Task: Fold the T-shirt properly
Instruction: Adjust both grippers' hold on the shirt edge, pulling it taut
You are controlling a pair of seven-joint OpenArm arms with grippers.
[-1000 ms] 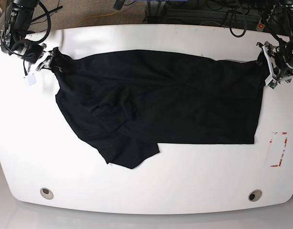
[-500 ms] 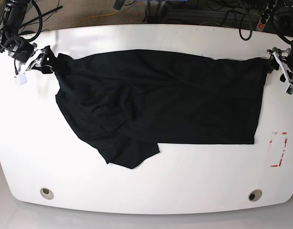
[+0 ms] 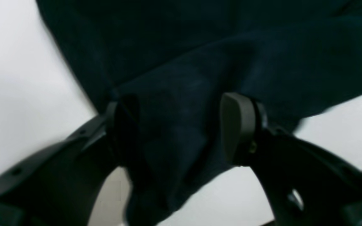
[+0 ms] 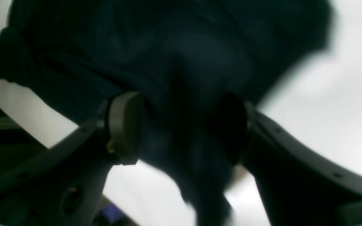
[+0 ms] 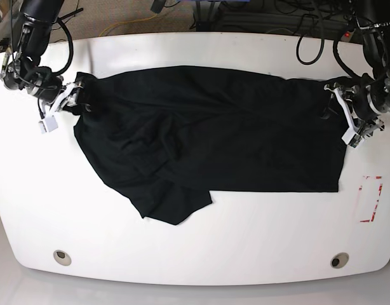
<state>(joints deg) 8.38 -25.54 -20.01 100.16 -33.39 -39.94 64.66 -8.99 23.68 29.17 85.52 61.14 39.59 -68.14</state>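
Two arms work at opposite ends of a black T-shirt (image 5: 208, 136) spread wide across a white table (image 5: 201, 244). Seen from above, the shirt covers most of the table's far half; its near edge is straight on one side, and on the other a loose flap hangs toward the viewer, ending in a blunt corner. Folds and seams are hard to read, because the cloth is uniformly dark.

On the right side of the overhead view, the left gripper (image 5: 340, 108) sits at the shirt's far corner. Its wrist camera shows the left gripper (image 3: 181, 125) part open and empty, well above the cloth seen between both fingers (image 3: 237, 125); one finger is nearly lost against the dark fabric. That close view is blurred.

On the left side of the overhead view, the right gripper (image 5: 77, 98) hovers over the opposite corner. Its wrist view shows the right gripper (image 4: 181, 125) likewise open and empty above the shirt, with one pale pad (image 4: 124, 125) clear and the other buried in shadow. Blur hides the cloth's edges here too.

Both arms are cut off by the top of the overhead frame. A red-marked rectangle (image 5: 370, 198) lies on the table near the left gripper's side, and two round holes (image 5: 62, 257) sit near the table's front edge.
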